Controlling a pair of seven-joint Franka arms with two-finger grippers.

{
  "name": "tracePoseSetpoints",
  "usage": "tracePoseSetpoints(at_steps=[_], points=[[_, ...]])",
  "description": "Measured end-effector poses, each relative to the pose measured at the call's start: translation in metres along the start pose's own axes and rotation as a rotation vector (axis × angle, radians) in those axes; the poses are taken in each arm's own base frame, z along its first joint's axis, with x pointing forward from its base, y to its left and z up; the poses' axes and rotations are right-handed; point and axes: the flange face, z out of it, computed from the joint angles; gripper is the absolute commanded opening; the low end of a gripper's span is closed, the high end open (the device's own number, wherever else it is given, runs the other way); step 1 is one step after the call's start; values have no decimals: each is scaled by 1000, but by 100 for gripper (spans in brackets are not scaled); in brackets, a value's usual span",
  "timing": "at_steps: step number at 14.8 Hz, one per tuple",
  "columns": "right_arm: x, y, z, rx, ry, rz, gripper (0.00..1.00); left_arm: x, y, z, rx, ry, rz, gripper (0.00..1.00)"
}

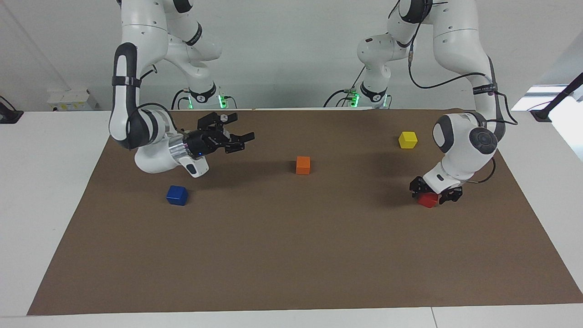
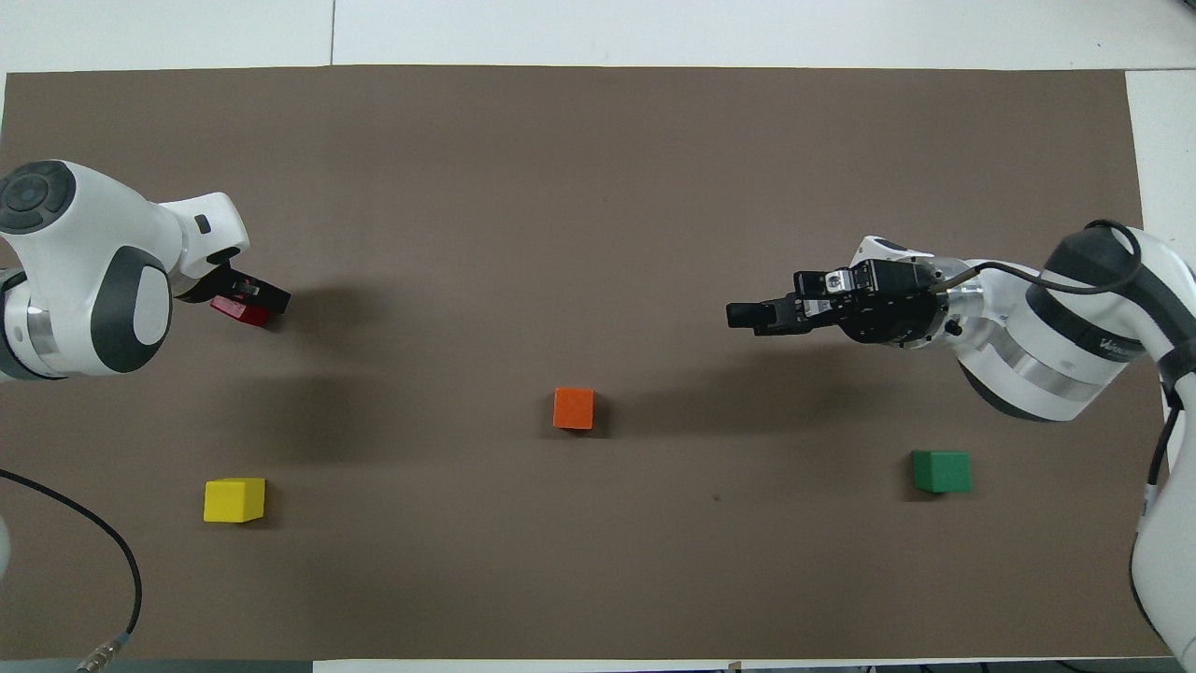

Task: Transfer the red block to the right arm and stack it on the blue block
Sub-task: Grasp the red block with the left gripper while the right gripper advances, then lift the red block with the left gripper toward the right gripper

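Note:
The red block [image 1: 428, 200] [image 2: 239, 311] lies on the brown mat [image 1: 291, 255] toward the left arm's end. My left gripper [image 1: 433, 193] [image 2: 245, 301] points down over it, open, one finger on each side of the block. The blue block [image 1: 177, 195] sits toward the right arm's end; in the overhead view the right arm hides it. Up in the air, my right gripper [image 1: 241, 128] [image 2: 745, 316] lies level and open with nothing in it, over the mat between the blue block and the orange cube.
An orange cube [image 1: 303, 165] [image 2: 574, 408] sits mid-mat. A yellow cube [image 1: 407, 140] [image 2: 234, 499] lies nearer to the robots than the red block. A green cube [image 2: 942, 471] lies near the right arm, which hides it in the facing view.

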Motion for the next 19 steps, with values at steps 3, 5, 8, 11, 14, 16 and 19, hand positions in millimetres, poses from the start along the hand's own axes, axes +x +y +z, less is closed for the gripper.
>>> tracePoseSetpoints(at_steps=[3,5,8,11,14,16,19], points=[[1,9,32,43,-2,47,100,-5,3,10,-5,-12,3,71],[2,11,43,70,2,45,100,-6,4,12,-7,-16,4,0],[7,17,63,126,3,29,100,-4,0,1,-11,-35,-2,0],[17,29,73,149,-17,12,100,6,-4,-65,-111,-99,-116,0],[24,38,73,161,-29,11,100,-1,28,-161,-246,-159,-333,0],[25,45,75,167,-41,21,100,-12,79,-214,-298,-193,-466,0],[25,55,84,169,-49,17,100,-31,172,-279,-384,-243,-661,0]])
